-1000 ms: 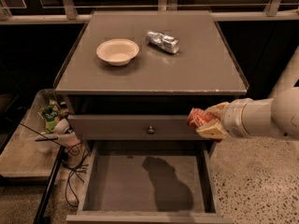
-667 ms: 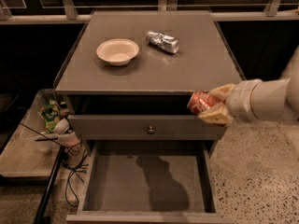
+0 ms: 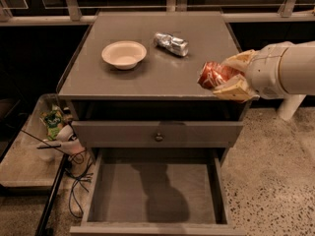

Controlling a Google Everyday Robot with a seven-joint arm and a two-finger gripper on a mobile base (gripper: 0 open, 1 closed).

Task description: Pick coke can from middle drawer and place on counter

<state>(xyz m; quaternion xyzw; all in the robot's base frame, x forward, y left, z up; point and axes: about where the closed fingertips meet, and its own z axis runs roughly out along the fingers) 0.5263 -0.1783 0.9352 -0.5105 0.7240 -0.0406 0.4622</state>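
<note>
The coke can (image 3: 211, 75) is red with white markings and lies on its side in my gripper (image 3: 224, 76). The gripper is shut on it, with one cream finger above and one below. It holds the can over the front right part of the counter (image 3: 147, 80), a little above the surface. The arm comes in from the right. The middle drawer (image 3: 155, 193) is pulled out at the bottom, and its flat grey floor is bare with the arm's shadow on it.
A cream bowl (image 3: 124, 54) sits on the counter at left centre. A silver foil-coloured can (image 3: 171, 44) lies at the back middle. A closed drawer front with a round knob (image 3: 158, 137) sits above the open drawer. A low shelf with clutter and cables (image 3: 54, 132) stands at left.
The gripper has risen with the coke can from beside the closed drawer front to above the counter's front right edge.
</note>
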